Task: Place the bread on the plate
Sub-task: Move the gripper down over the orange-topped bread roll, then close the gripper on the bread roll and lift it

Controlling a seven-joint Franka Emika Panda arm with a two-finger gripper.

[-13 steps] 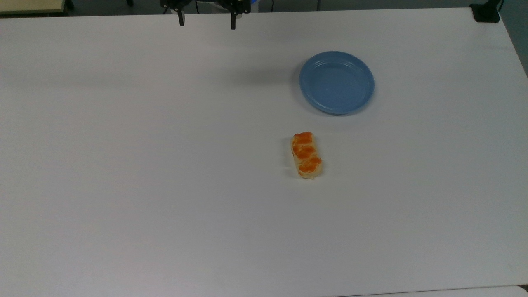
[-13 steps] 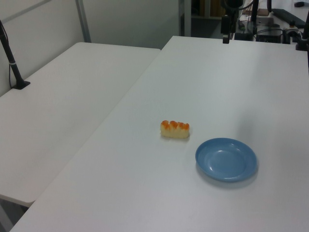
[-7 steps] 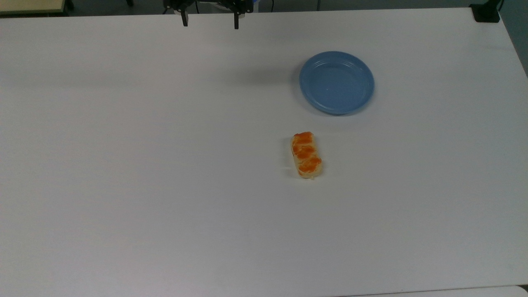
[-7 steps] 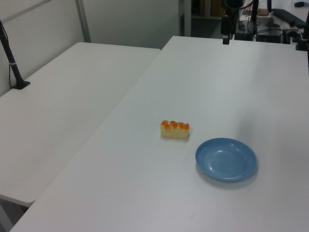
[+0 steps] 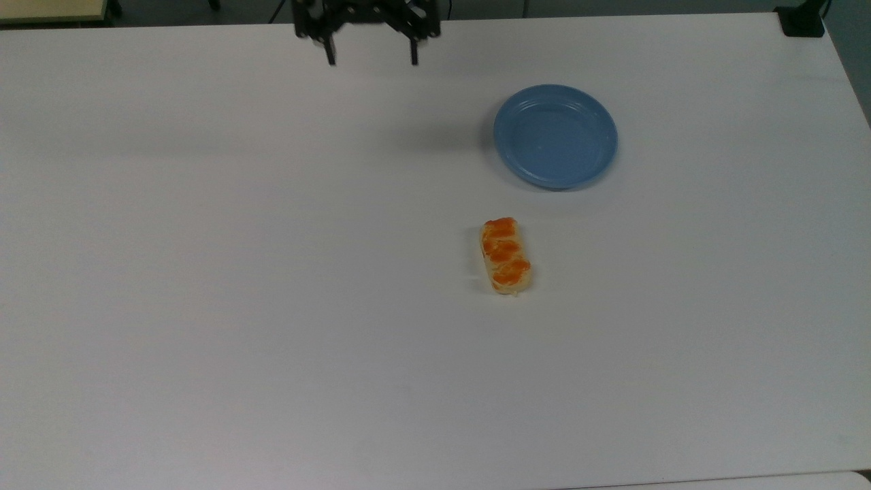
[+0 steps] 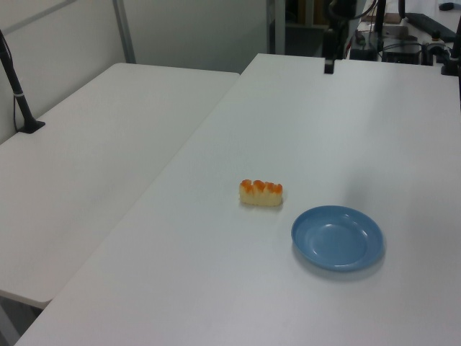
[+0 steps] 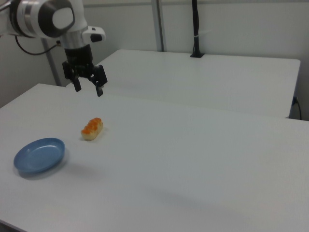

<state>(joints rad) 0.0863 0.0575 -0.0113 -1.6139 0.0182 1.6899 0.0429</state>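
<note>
Top view first: the gripper (image 5: 371,60) hangs at the far edge of the white table (image 5: 272,306), its two dark fingers spread wide apart with nothing between them. The bread (image 5: 505,256) lies flat on the table near the middle, its length running roughly up and down the top view, orange patches upward. The plate (image 5: 556,136) sits bare above it and slightly toward the top view's right, apart from the bread. Left view: the gripper (image 6: 328,65) shows as a dark finger above the table's far end, well apart from the bread (image 6: 261,193), which rests just beside the plate (image 6: 337,237) without touching it. Right view: the gripper (image 7: 88,88) hovers in the air above the table, fingers parted and holding nothing; the bread (image 7: 91,128) lies below it, with the plate (image 7: 39,154) nearer the right view's left.
</note>
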